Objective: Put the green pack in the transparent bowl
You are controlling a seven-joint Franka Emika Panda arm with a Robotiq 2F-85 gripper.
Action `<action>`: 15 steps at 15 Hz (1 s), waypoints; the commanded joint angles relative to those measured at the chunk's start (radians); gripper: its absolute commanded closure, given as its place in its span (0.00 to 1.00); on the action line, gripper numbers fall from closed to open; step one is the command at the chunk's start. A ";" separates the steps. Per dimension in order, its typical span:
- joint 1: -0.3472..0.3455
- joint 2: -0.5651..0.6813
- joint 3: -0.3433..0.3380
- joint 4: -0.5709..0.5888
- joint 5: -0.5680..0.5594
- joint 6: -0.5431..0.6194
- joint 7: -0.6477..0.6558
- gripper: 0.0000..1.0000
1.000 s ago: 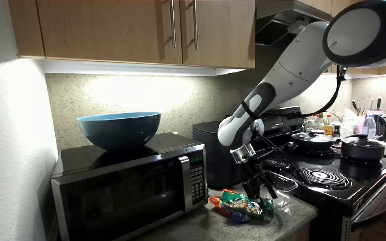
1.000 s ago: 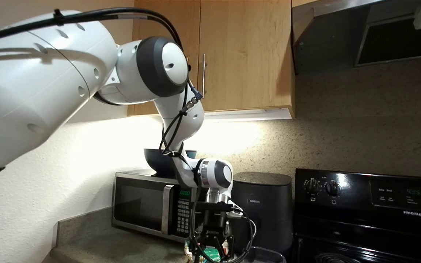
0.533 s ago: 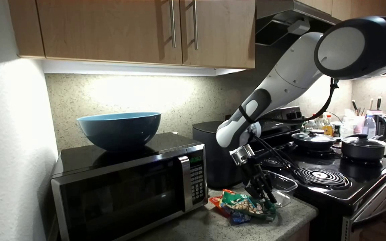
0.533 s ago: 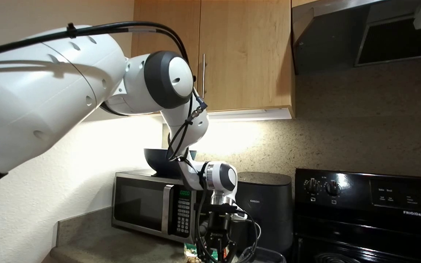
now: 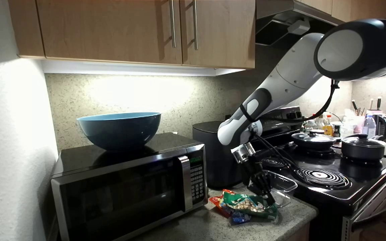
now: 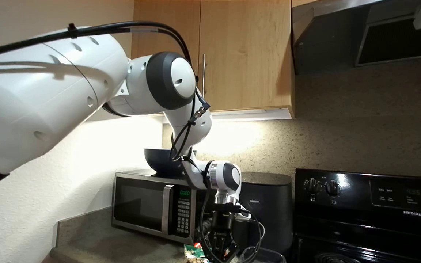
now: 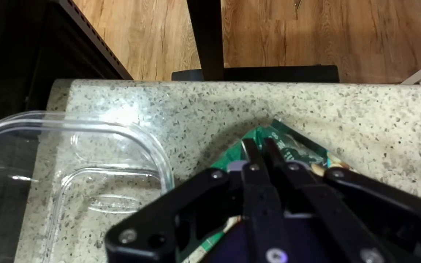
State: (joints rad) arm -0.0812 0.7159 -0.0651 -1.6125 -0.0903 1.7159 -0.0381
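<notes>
- Location: the green pack [image 5: 246, 205] lies on the surface [image 7: 386, 146], partly on top of a red and blue packet [image 5: 240, 218]. It is outside the transparent bowl [image 7: 152, 151], just beside it.
- Fingers [image 7: 252, 157]: drawn almost together, only a narrow slit between them, tips at the end of the pack nearest the bowl. Cannot tell whether a fold is caught (green film shows around the tips, but not what sits in the slit).
- Step, as judged: at the grasp; transfer not yet done.
- Handling, expected: light and soft. Shiny film, so likely to crinkle and slide out of a shallow pinch. Nut-like pieces on its face (print or window, unclear) suggest loose contents that would run to the low end and make it swing.
- Fragility, expected: film should bear a firm pinch; a hard squeeze over the contents might crack pieces.
- Hold: take a deep bite of gathered film. End hold suits the short sideways move but leaves the far end trailing; nearer the middle would balance better. Avoid catching the packet beneath.
</notes>
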 commanded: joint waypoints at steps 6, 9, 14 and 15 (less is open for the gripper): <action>0.023 -0.153 0.014 -0.091 0.030 0.043 0.038 0.92; 0.023 -0.109 0.014 -0.022 0.027 0.015 0.018 0.84; 0.015 -0.056 0.030 0.009 0.015 -0.013 -0.084 0.28; 0.015 -0.033 0.031 0.025 0.007 -0.022 -0.106 0.21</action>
State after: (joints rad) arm -0.0509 0.6161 -0.0492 -1.6438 -0.0646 1.7302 -0.0691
